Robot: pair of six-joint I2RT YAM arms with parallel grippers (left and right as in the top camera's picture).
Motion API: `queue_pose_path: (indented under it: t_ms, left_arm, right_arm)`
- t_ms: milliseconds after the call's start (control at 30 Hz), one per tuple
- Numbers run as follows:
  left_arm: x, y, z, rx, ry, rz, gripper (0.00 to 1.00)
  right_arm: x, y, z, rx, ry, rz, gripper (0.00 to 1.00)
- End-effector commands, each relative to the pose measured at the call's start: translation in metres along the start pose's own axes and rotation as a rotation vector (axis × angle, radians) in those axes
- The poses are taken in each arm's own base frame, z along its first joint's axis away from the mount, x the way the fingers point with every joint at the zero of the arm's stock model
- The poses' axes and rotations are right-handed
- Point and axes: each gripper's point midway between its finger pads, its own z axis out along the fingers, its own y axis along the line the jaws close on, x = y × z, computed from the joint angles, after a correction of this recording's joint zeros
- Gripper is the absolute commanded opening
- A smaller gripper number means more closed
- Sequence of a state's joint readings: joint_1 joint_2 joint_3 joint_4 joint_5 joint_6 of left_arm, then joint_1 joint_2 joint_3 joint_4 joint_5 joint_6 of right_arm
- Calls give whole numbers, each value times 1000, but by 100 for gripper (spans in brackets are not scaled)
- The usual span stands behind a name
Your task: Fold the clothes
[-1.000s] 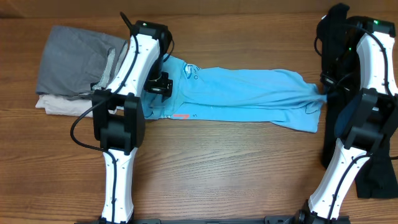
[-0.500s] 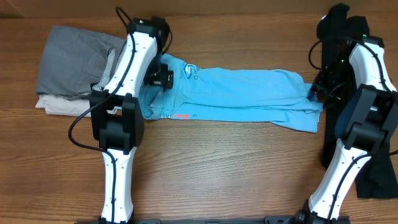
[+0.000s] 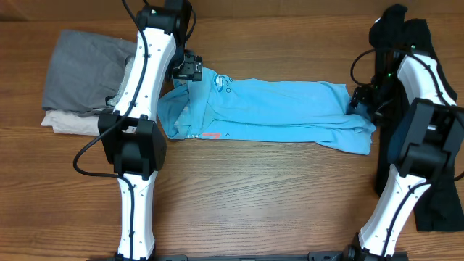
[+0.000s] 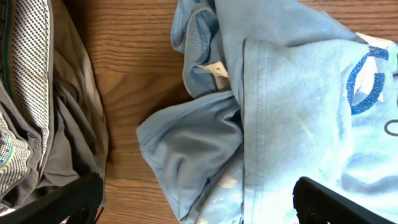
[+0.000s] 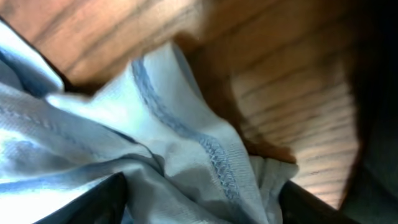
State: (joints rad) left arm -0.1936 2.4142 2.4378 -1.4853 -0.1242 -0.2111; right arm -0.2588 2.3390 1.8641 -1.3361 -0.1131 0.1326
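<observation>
The light blue T-shirt (image 3: 283, 109) lies as a long strip across the middle of the wooden table, its print near the left end. My left gripper (image 3: 187, 69) hovers open over the far left end. In the left wrist view its fingers (image 4: 68, 202) stand wide apart above the rumpled sleeve of the shirt (image 4: 199, 143), gripping nothing. My right gripper (image 3: 360, 98) sits at the shirt's right end. In the right wrist view it (image 5: 202, 208) is open, and the shirt's stitched hem (image 5: 180, 137) lies loose between its fingers.
Folded grey (image 3: 87, 72) and beige (image 3: 61, 123) garments are stacked at the far left, close to the left arm, and show again in the left wrist view (image 4: 37, 124). A long black garment (image 3: 395, 36) lies along the right edge behind the right arm.
My right gripper has opened and is closing again on the shirt's right end, which lies bunched up between its fingers. My left gripper has lifted and moved toward the far edge, off the shirt's left end.
</observation>
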Motion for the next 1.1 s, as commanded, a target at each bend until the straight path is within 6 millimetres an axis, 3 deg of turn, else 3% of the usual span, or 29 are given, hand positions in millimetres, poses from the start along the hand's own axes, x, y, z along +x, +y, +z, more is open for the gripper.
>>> queue_pose_path:
  t_ms: [0, 67, 133, 233, 400, 567, 667, 833, 933, 1067]
  left_arm:
    - [-7, 10, -16, 21, -39, -39, 100]
    - [-7, 15, -15, 29, -36, -51, 100]
    - [-8, 19, -15, 42, -31, -55, 100]
    - [-8, 24, -14, 49, -30, -66, 100]
    - [-11, 26, -14, 50, -38, -65, 100]
    - [-12, 27, -14, 49, -41, -40, 100]
    - [-13, 29, -14, 50, -46, -41, 100]
    - [-15, 29, -14, 52, -56, -43, 100]
    - [-18, 26, -14, 66, -65, -42, 100]
    - [-22, 20, -15, 102, -79, -36, 100]
  right_arm:
    - [18, 1, 28, -6, 75, 32, 54]
    - [18, 0, 32, -6, 72, 47, 33]
    - [14, -2, 32, -10, 59, 60, 4]
    - [8, -3, 27, -33, 42, 71, 4]
    - [-3, -15, 3, -75, 20, 116, 4]
    - [-7, -18, -38, -85, 3, 98, 4]
    - [-13, -7, -81, -127, -61, 64, 4]
    - [-6, 12, -126, -168, -117, 4, 4]
    - [1, 26, -133, -163, -123, -33, 4]
    - [13, 64, -126, -149, -108, -123, 4]
